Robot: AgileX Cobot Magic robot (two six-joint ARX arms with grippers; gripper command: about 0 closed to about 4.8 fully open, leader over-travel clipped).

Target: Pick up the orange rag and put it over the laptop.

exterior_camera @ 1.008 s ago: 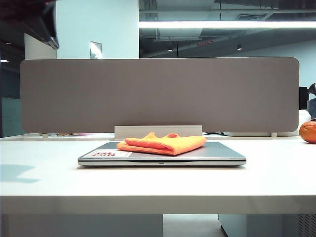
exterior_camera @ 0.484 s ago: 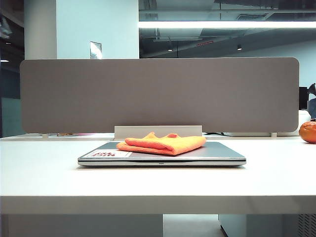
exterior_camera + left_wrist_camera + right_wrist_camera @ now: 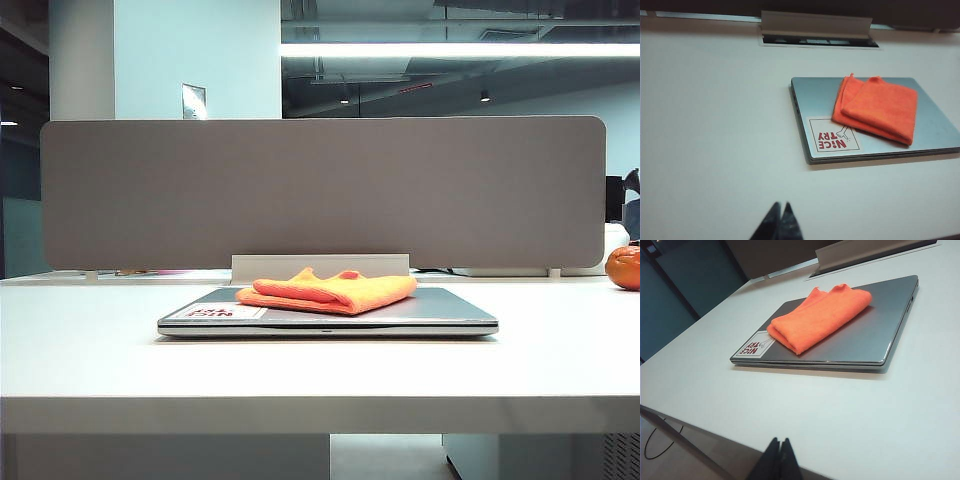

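Observation:
The folded orange rag lies on the closed lid of the silver-grey laptop, which rests flat on the white table. From the left wrist view the rag covers the lid's middle, beside the white-and-red sticker on the laptop. My left gripper is shut and empty, well back from the laptop over bare table. The right wrist view shows the rag on the laptop; my right gripper is shut, empty, near the table's edge. Neither gripper appears in the exterior view.
A grey divider panel stands across the back of the white table. A round orange fruit sits at the far right. A white cable-slot cover lies behind the laptop.
A dark arm part at the upper left of the exterior view has left the view. The rag and laptop have not moved.

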